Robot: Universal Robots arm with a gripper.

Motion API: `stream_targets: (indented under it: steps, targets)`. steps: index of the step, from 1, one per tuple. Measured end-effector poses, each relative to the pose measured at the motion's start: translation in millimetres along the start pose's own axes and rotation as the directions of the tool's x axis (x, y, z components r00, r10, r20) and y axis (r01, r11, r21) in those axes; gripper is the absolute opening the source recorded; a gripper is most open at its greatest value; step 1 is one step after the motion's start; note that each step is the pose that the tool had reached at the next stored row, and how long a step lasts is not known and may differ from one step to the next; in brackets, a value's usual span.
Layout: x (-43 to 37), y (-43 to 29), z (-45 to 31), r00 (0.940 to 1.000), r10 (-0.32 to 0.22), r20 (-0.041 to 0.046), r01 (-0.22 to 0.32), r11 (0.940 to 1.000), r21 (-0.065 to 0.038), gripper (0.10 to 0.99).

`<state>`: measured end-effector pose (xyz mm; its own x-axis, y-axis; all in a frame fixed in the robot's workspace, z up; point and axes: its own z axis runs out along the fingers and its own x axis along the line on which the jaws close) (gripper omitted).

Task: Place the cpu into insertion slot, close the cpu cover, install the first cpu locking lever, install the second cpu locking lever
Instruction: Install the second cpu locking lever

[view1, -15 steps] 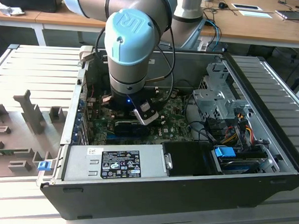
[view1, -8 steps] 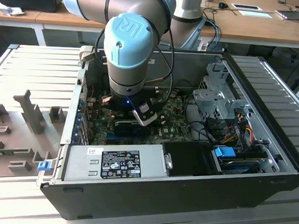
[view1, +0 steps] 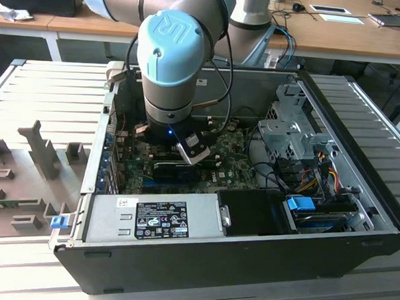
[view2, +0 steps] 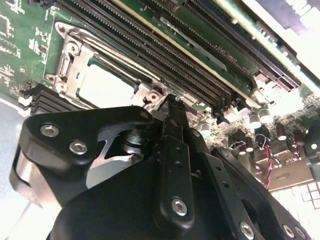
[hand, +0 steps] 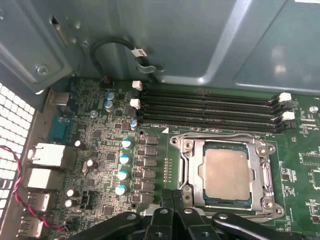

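Note:
The cpu point(hand: 226, 172) lies flat in the insertion slot point(hand: 186, 146), its pale metal face showing through the cut-out of the cpu cover point(hand: 264, 176), which lies down around it. My gripper point(hand: 176, 199) is shut, fingertips together at the slot's rim on the side away from the memory slots, with nothing visibly between them. In the second wrist view the same fingertips point(view2: 172, 102) touch down beside the cover point(view2: 75, 65) and the cpu point(view2: 106, 89). The exterior view has the arm's wrist point(view1: 167, 62) reaching down into the open computer case over the motherboard point(view1: 232, 166).
Several long black memory slots point(hand: 210, 107) run beside the socket. A row of blue-topped capacitors point(hand: 124, 165) and rear ports point(hand: 42, 167) stand nearby. The case walls point(hand: 165, 40), drive cage point(view1: 290, 127), power supply point(view1: 150, 217) and cables point(view1: 312, 171) crowd the arm.

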<state>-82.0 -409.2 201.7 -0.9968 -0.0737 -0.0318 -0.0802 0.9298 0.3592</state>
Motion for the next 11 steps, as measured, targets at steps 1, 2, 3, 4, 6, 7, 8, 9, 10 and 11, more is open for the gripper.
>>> stream_targets:
  steps: [1,2,3,4,6,7,8,9,10,11]
  targets:
    - [0.0,0.5,-1.3,1.0,0.0,0.0,0.0,1.0,0.0,0.106]
    - [0.0,1.2,-2.9,1.0,0.0,0.0001,0.0,1.0,0.0,0.106]
    - [-0.1,1.9,-4.8,1.0,0.0,-0.0001,0.0,1.0,0.0,0.106]
    - [-0.1,2.5,-6.3,1.0,0.0,-0.0005,0.0,1.0,-0.001,0.106]
    - [-0.4,5.7,-14.6,1.0,0.001,-0.0029,-0.001,1.0,-0.001,0.106]
    - [-0.5,6.4,-16.6,1.0,0.001,-0.0029,-0.001,1.0,-0.001,0.106]
    - [-0.5,6.9,-17.8,1.0,0.001,-0.003,-0.001,1.0,-0.001,0.106]
    - [-0.6,7.4,-19.1,1.0,0.001,-0.003,-0.001,1.0,-0.001,0.106]
    - [-0.6,7.6,-19.7,1.0,0.001,-0.003,-0.001,1.0,-0.001,0.106]
    - [-0.6,7.7,-19.8,1.0,0.001,-0.0029,-0.001,1.0,-0.001,0.106]
